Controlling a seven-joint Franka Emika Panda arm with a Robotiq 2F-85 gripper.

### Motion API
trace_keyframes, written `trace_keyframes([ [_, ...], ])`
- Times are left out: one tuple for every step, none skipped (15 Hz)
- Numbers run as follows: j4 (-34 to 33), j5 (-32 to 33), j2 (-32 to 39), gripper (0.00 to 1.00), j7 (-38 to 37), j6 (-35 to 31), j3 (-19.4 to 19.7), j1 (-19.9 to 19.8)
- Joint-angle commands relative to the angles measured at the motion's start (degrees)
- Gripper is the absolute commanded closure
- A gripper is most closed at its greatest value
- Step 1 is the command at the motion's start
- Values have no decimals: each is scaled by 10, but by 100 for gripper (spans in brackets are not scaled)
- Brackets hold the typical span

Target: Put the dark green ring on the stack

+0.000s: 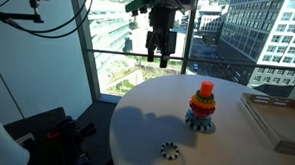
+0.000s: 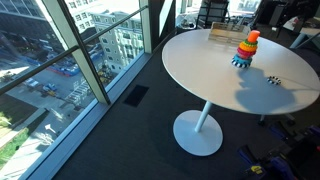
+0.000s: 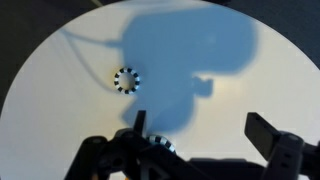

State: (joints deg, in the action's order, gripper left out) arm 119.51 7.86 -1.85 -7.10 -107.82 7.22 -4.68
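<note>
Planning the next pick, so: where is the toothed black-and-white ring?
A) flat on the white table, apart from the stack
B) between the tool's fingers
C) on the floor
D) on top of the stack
A: the toothed ring lies flat on the table, clearly apart from the stack, in both exterior views.

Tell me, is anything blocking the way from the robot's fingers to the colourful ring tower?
Nothing visible. The fingers hang high over the table; the toothed ring lies apart from the stack.
</note>
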Motion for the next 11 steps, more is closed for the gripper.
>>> trace_keyframes([
  [64, 17, -84, 0, -25, -36, -13, -2],
  [74, 14, -98, 0, -25, -44, -15, -3],
  [82, 12, -108, 0, -24, -50, -18, -3],
  [89, 12, -117, 0, -25, -56, -21, -3],
  [95, 13, -122, 0, -26, -63, -24, -4],
  [68, 3, -97, 0, -10, -43, -21, -5],
  [76, 3, -105, 0, -11, -49, -23, -5],
  [82, 3, -109, 0, -13, -52, -24, -5],
  [84, 3, -111, 0, -13, -53, -25, -5],
  [86, 3, -112, 0, -13, -54, -25, -5],
  [86, 3, -112, 0, -13, -54, -25, -5],
])
